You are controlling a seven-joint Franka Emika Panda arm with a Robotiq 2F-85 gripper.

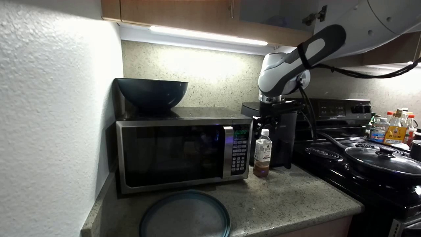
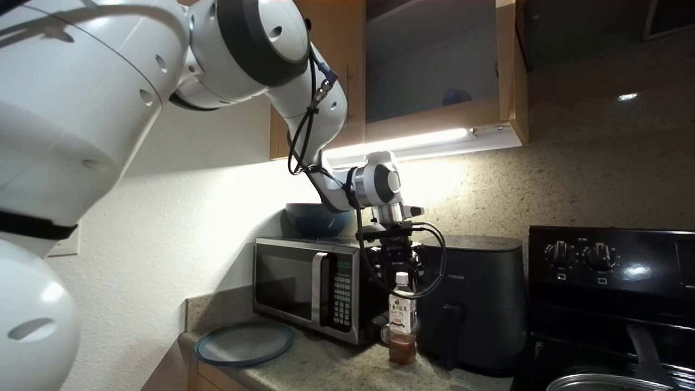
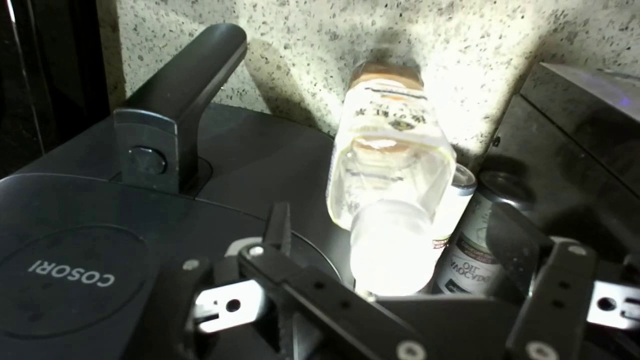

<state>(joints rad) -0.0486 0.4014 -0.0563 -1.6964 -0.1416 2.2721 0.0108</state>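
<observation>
The jaws are seen spread apart in the wrist view, and in the gap between the 2 fingers (image 3: 280,225) the white cap (image 3: 392,250) of 1 plastic bottle (image 3: 387,125) is framed, with open space on both sides. Whether the cap is level with the fingertips or just below them cannot be told. In both exterior views the bottle is shown upright on the speckled surface (image 1: 302,194), its body beneath the jaws; a pale label (image 1: 263,149) with dark characters is wrapped around it, and a brownish drink (image 1: 261,168) is held in its bottom part.

A black appliance (image 3: 165,225) lettered COSORI is placed left of the jaws in the wrist view, close to the bottle. Toward the right side of the jaws, 1 can (image 3: 472,257) printed with "avocado oil" is partly covered by a finger, with 1 paler can (image 3: 452,207) just beside it.

In both exterior views a microwave (image 1: 174,154) is set left of the jaws, a dark blue bowl (image 1: 151,93) is rested on top of it, and a round blue-rimmed disc (image 1: 185,217) is laid on the surface, lower than the jaws and to their left. To the right of the jaws a black stove (image 1: 332,171) is seen; in an exterior view, a pan (image 1: 371,177) under a glass lid (image 1: 371,159) is stood on it.
</observation>
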